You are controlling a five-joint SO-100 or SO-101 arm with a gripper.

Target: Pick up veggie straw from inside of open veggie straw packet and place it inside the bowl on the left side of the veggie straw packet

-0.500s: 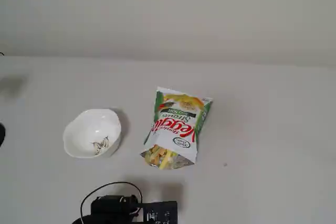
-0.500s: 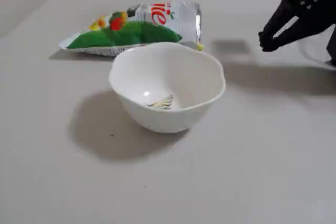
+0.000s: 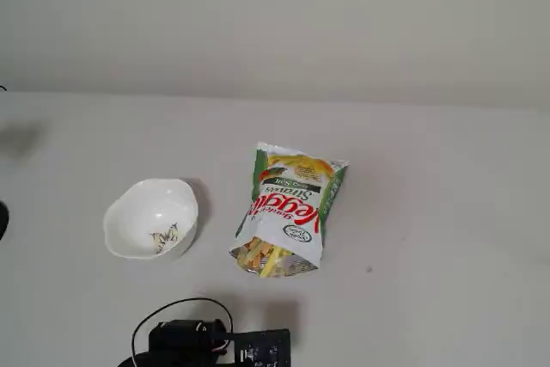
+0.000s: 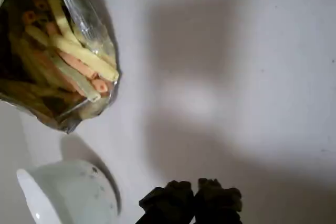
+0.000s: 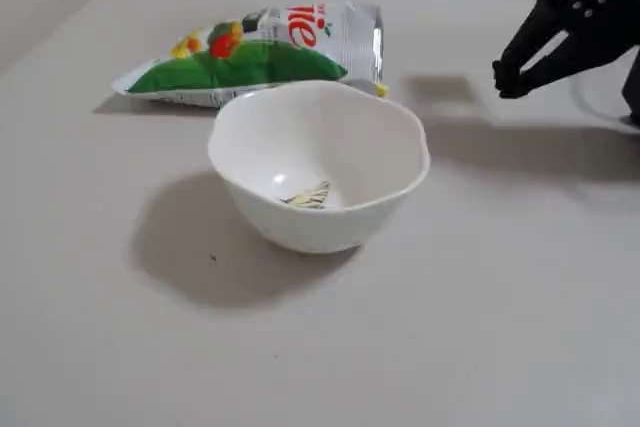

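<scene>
Veggie straw (image 4: 84,56) lies among others in the torn mouth of the veggie straw packet (image 3: 288,208), unpicked. Left of the packet in a fixed view, the bowl (image 3: 150,217) holds only its drawing. Rightmost in a fixed view, the gripper (image 5: 508,77) hangs clenched and empty, apart from the packet; most straws are hidden.

Bare worktop (image 3: 430,212) between the hand (image 5: 507,78) and the torn mouth of the packet (image 3: 292,204): open way in. Bowl (image 3: 151,217) just beside the packet, narrow gap between. Straws (image 4: 73,61) crowded at the mouth.
</scene>
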